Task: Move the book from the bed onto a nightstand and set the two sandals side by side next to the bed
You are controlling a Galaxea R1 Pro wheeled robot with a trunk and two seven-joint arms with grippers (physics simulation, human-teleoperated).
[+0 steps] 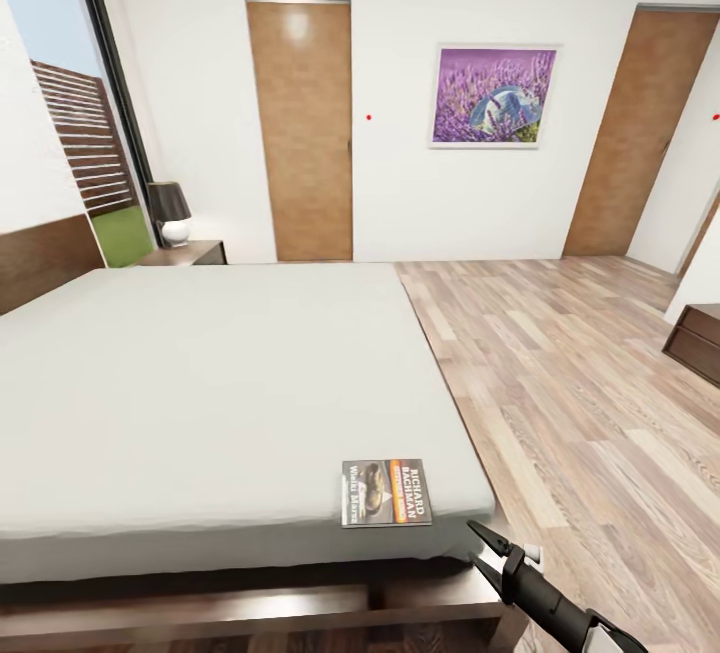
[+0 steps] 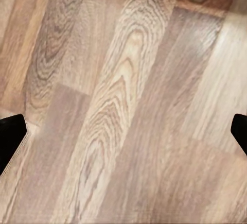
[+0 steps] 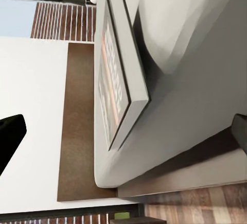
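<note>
The book [image 1: 386, 493] lies flat on the bed's grey mattress [image 1: 220, 383], close to its near right corner. My right gripper [image 1: 478, 545] hangs open just off that corner, slightly lower than the book. The right wrist view shows the book [image 3: 121, 69] edge-on ahead of the open gripper [image 3: 123, 134], with one black fingertip [image 3: 10, 137] at each side and nothing between them. A dark nightstand [image 1: 190, 253] stands at the bed's far side by the headboard. My left gripper [image 2: 123, 131] is open over bare floor planks. The two sandals are out of view.
A lamp [image 1: 170, 213] with a dark shade sits on the nightstand. Wood-plank floor [image 1: 580, 403] stretches right of the bed to a dark drawer cabinet [image 1: 698, 338]. Two brown doors [image 1: 300, 128] and a purple picture [image 1: 495, 95] are on the far wall.
</note>
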